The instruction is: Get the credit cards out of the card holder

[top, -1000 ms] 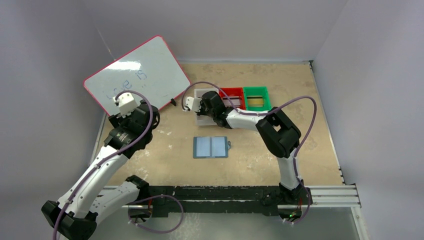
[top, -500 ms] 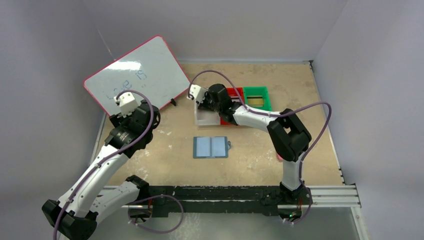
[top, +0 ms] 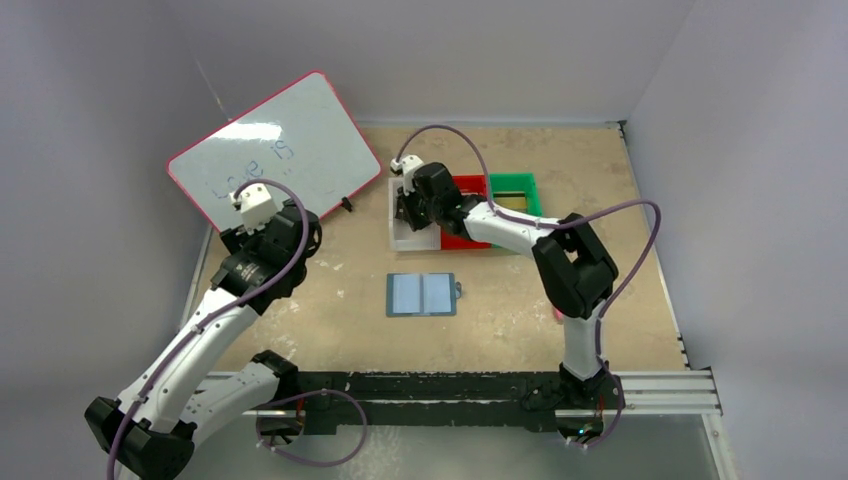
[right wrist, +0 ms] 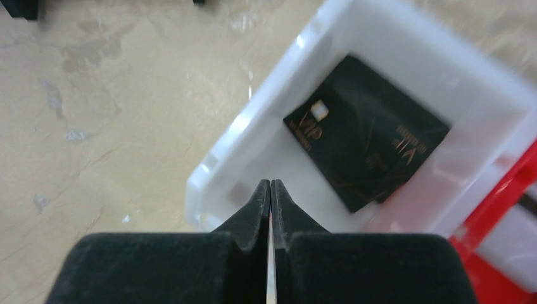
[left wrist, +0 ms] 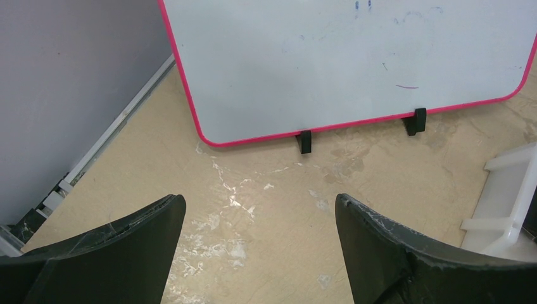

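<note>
Centre of the top view: the card holder (top: pixel 421 294) lies open and flat, with bare table (top: pixel 500 300) on every side and open room above it.

Upper centre: white bin (top: pixel 412 240), red bin (top: pixel 470 184) and green bin (top: pixel 512 179) stand in a close row. The right arm (top: pixel 510 228) lies across them, and the right gripper (right wrist: pixel 270 187), fingers pressed together, hangs over the white bin's corner.

Upper left: the propped whiteboard (top: pixel 275 145) blocks that corner. The left gripper (left wrist: pixel 259 206), spread wide, faces it across bare table.

One card holder (top: pixel 421 294). At its twelve o'clock, three bins: white bin (top: pixel 414 241), red bin (top: pixel 470 182), green bin (top: pixel 513 178). Three cards show: black card (right wrist: pixel 367 149), pale card, gold card (top: pixel 510 203). One whiteboard (top: pixel 275 150) at ten o'clock.
</note>
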You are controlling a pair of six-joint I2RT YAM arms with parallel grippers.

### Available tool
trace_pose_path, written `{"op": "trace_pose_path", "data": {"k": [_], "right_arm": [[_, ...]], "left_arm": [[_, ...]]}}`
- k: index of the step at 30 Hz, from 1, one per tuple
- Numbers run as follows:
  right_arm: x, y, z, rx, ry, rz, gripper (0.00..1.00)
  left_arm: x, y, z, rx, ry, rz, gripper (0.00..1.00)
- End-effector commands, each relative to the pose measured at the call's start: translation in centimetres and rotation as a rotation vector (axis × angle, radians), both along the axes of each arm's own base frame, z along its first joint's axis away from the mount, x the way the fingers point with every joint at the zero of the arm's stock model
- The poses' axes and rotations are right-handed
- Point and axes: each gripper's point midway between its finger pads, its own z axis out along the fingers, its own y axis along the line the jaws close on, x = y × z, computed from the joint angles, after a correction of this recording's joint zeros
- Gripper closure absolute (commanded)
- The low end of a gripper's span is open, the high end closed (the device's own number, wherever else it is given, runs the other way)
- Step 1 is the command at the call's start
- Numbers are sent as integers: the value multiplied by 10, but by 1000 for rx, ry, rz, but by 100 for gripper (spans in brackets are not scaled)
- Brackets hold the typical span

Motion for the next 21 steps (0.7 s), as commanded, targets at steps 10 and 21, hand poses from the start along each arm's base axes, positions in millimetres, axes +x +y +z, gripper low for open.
{"op": "trace_pose_path", "data": {"k": [10, 21], "right_arm": [[-15, 1, -44, -15, 200, -148, 100], [6, -17, -71, -131, 170, -269, 100]], "left_arm": [[3, 0, 3, 4, -12, 0, 12], [4, 0, 1, 10, -3, 3, 12]]}}
